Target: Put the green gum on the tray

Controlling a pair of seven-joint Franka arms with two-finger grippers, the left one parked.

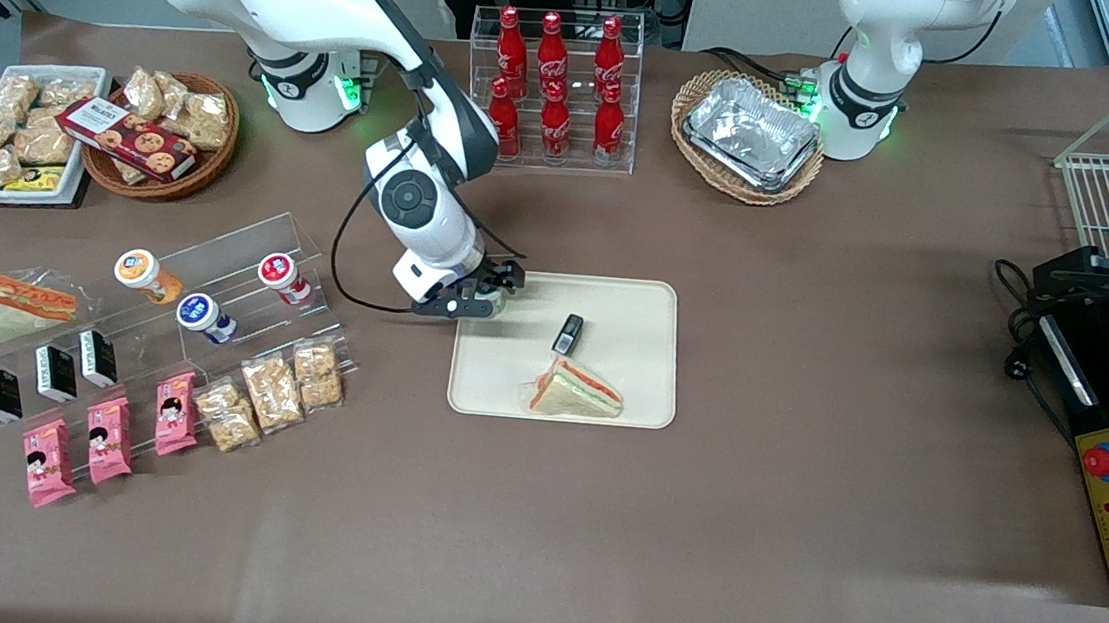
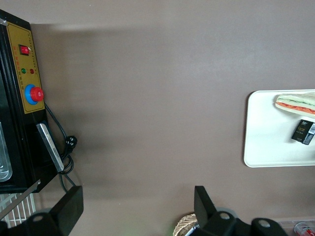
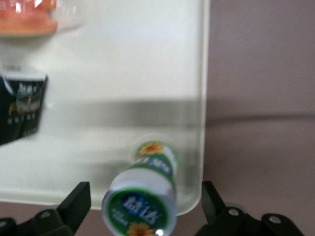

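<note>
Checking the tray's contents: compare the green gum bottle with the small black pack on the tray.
The green gum is a round bottle with a green, white-rimmed lid and flower label; the black pack is flat, boxy and dark. The gum stands at the tray's corner toward the working arm, between the gripper's open jaws; the pack lies near the tray's middle, beside the sandwich. Both rest on the cream tray.

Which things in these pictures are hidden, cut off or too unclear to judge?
- Green gum: hidden in the front view by the gripper; seen only in the right wrist view, where the fingers stand apart from it, open.
- Whether the gum already rests on the tray: unclear.
- Black packet: label blurred and cut by the edge in the right wrist view.
- Sandwich: cut by the edge in the left wrist view.
</note>
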